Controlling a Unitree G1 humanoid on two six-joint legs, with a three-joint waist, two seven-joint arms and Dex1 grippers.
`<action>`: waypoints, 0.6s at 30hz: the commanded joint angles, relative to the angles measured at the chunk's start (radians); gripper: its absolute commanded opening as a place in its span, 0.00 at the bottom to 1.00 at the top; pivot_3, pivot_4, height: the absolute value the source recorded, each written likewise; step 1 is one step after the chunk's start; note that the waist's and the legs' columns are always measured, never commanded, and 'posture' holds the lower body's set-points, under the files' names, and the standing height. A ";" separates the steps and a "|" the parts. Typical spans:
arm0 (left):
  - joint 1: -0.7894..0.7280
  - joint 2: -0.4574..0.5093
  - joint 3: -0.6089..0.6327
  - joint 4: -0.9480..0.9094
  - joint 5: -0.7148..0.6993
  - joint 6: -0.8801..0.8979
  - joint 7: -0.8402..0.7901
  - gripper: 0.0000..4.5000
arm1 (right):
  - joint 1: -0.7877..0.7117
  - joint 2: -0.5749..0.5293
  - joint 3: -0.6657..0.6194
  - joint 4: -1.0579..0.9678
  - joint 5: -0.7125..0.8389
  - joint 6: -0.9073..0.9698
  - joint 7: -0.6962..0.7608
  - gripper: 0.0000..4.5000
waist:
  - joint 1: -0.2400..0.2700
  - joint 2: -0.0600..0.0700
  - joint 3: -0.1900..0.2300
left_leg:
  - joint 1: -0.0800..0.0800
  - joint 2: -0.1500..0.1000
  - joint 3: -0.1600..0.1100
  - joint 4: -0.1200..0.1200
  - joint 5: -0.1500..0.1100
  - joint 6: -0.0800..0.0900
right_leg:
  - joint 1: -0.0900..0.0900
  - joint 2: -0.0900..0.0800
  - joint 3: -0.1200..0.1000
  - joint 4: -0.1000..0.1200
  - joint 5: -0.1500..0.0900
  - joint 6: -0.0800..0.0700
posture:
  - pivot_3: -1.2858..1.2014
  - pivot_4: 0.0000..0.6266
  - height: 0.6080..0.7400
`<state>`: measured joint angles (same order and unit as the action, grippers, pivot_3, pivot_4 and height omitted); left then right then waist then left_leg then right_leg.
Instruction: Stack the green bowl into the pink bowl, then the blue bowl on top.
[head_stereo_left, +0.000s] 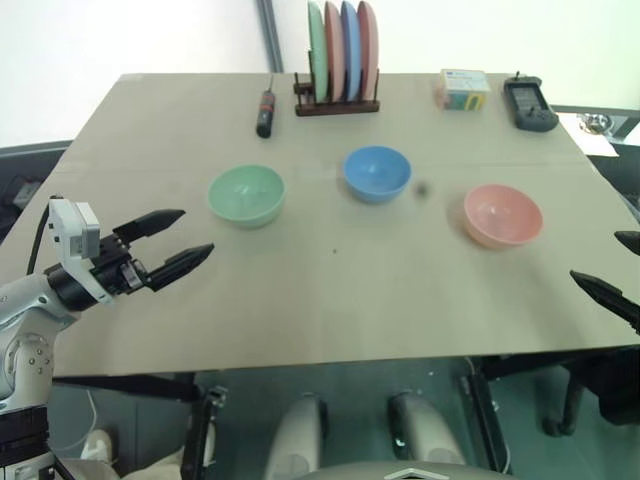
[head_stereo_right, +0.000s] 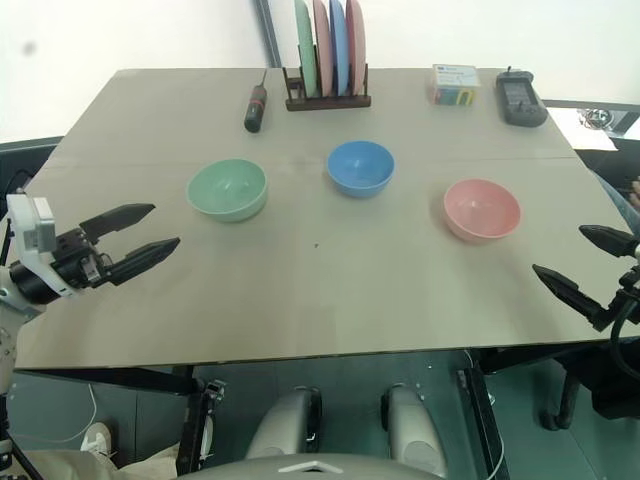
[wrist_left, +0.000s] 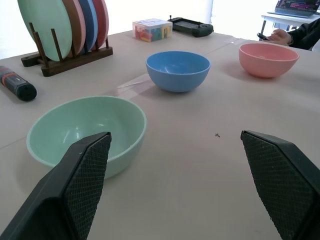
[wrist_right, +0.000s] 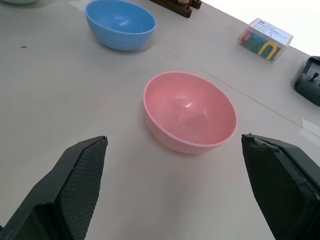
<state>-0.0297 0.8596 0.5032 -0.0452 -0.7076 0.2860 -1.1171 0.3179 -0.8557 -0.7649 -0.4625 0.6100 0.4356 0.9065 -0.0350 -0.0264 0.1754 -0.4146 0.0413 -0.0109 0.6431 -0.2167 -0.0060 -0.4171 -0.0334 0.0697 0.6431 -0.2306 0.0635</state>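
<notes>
Three empty bowls stand apart in a row on the tan table (head_stereo_left: 330, 290): the green bowl (head_stereo_left: 246, 194) on the left, the blue bowl (head_stereo_left: 377, 172) in the middle, the pink bowl (head_stereo_left: 502, 214) on the right. My left gripper (head_stereo_left: 172, 240) hovers open at the table's left side, pointing toward the green bowl (wrist_left: 87, 132) and short of it. At the right edge my right gripper (head_stereo_right: 583, 262) is open too, aimed at the pink bowl (wrist_right: 190, 111) from a little way off. Neither holds anything.
A wooden rack (head_stereo_left: 336, 100) of upright plates stands at the back. Near it lie a black and red tool (head_stereo_left: 266, 112), a small box of coloured pieces (head_stereo_left: 461, 89) and a black handheld device (head_stereo_left: 529, 103). A person's hand (wrist_left: 280, 36) rests beyond the far right corner.
</notes>
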 joint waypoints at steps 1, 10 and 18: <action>-0.018 -0.006 0.003 -0.023 -0.004 0.008 0.015 0.98 | -0.040 -0.019 -0.005 -0.036 0.014 0.024 -0.033 1.00 | 0.000 0.000 0.000 | 0.000 0.000 0.000 0.000 0.000 0.000 | 0.000 0.000 0.000 0.000 0.000 0.000 | 0.52 0.24 1.00; -0.064 -0.077 -0.058 -0.143 -0.065 0.091 0.074 0.98 | -0.199 -0.072 0.289 -0.080 -0.145 0.076 -0.167 1.00 | -0.001 0.000 0.000 | 0.000 0.000 0.000 0.000 0.000 0.000 | 0.000 0.000 0.000 0.000 0.000 0.000 | 0.52 0.24 1.00; -0.130 -0.134 -0.140 -0.267 -0.184 0.141 0.009 0.98 | -0.637 0.064 0.757 0.258 -0.370 0.127 -0.270 1.00 | -0.006 -0.001 0.000 | 0.000 0.000 0.000 0.002 0.000 0.000 | 0.000 0.001 0.001 0.001 0.002 -0.003 | 0.52 0.24 1.00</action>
<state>-0.1452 0.7308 0.3659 -0.2690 -0.8574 0.4255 -1.0945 -0.2749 -0.8079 -0.0557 -0.2763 0.2955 0.5827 0.6525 -0.0410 -0.0272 0.1757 -0.4147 0.0413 -0.0108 0.6446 -0.2165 -0.0059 -0.4172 -0.0318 0.0708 0.6442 -0.2280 0.0598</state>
